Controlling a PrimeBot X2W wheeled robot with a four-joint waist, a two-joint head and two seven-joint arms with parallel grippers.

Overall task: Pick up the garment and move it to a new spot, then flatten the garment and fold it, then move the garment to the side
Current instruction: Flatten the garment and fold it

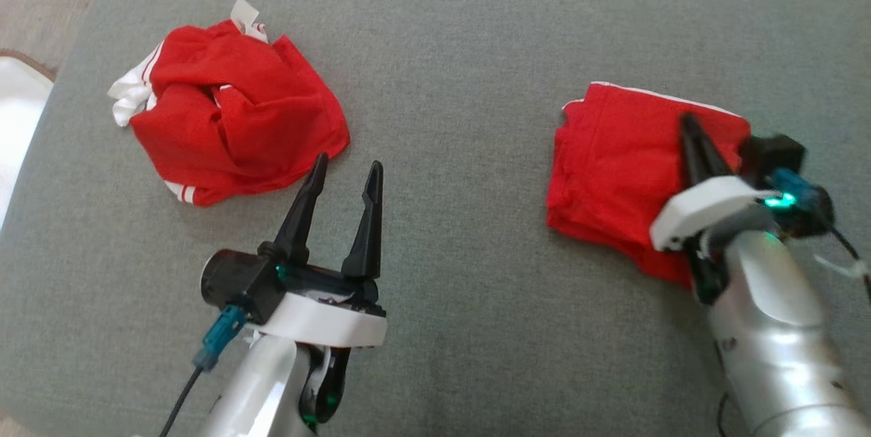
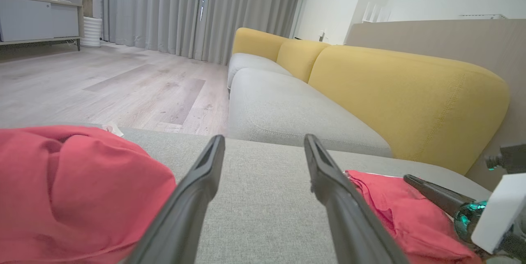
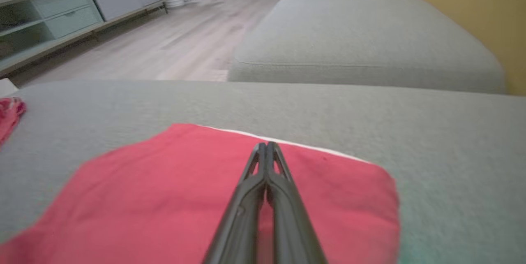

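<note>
Grey sofa seat [image 2: 287, 107], yellow backrests [image 2: 402, 91], pale wood floor [image 2: 123, 87], grey curtains [image 2: 164, 9], low cabinet [image 2: 37, 21].

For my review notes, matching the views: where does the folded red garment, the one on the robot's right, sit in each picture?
Head view: folded garment, right of centre.
Left wrist view: folded garment, lower right corner.
Right wrist view: folded garment, bottom centre.
Shared landmark: the shut right gripper over it.

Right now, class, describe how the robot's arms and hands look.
The left hand and right hand each have two long tapered black fingers, a white mount and a silvery forearm, with a green light. A teal plug and dark cable hang by the left.
</note>
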